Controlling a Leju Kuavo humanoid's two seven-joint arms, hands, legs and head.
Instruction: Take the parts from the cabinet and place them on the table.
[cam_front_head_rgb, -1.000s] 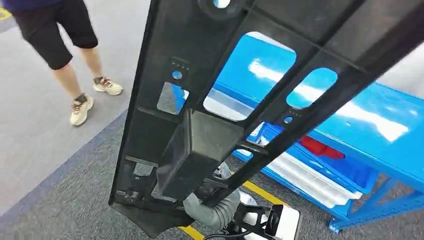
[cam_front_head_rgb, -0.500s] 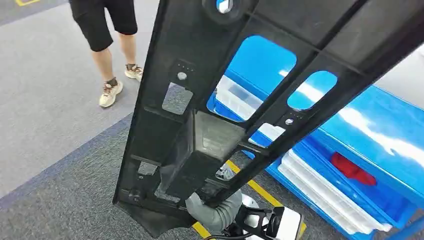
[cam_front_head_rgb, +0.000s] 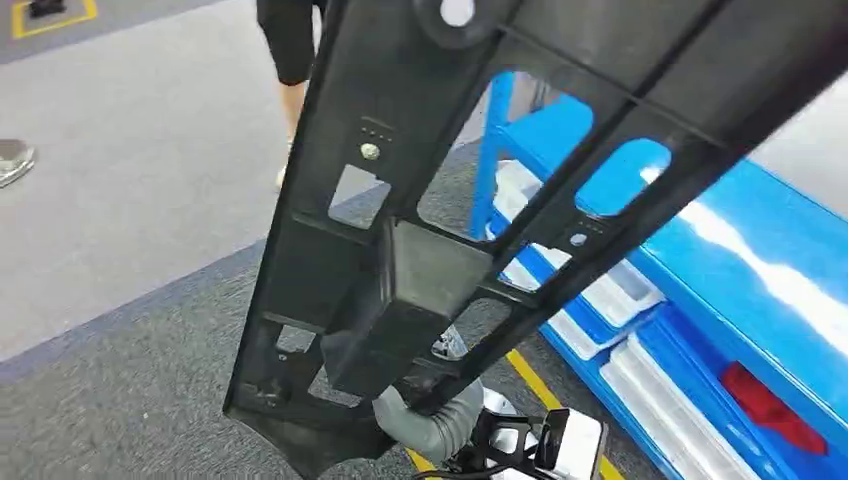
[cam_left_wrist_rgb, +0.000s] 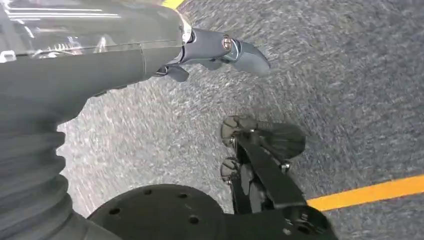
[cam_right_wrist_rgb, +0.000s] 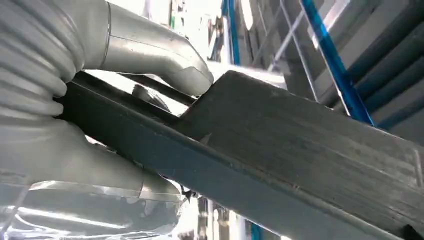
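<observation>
1. Far left of the head view: a person's shoe (cam_front_head_rgb: 12, 160) on the pale grey floor (cam_front_head_rgb: 130, 200), beside a yellow floor marking (cam_front_head_rgb: 50, 15) near the top corner.
2. Further right, top: a person's leg (cam_front_head_rgb: 290, 50) in dark shorts, partly hidden behind the part.
3. Centre: a large black plastic part (cam_front_head_rgb: 400, 290), a long ribbed panel with rectangular cut-outs and a box-shaped recess, held up tilted, running from the lower left up to the upper right and covering much of the head view.
4. Lower centre: right robot hand (cam_right_wrist_rgb: 125, 55) gripping the panel's lower end, thick grey thumb on one face and the rest of the hand pressed against the other, clamped onto the edge in the right wrist view; its grey ribbed wrist cover (cam_front_head_rgb: 435, 425) visible in the head view under the panel.
5. Left robot hand (cam_left_wrist_rgb: 220, 50) hanging over speckled dark carpet (cam_left_wrist_rgb: 350, 75), fingers stretched out and apart, holding nothing; a yellow floor line (cam_left_wrist_rgb: 370, 192) nearby.
6. Right: a blue metal rack (cam_front_head_rgb: 760, 270) with a glossy top, white trays (cam_front_head_rgb: 600, 290) on its lower level and something red (cam_front_head_rgb: 765, 405) further along, seen partly through the panel's openings.
</observation>
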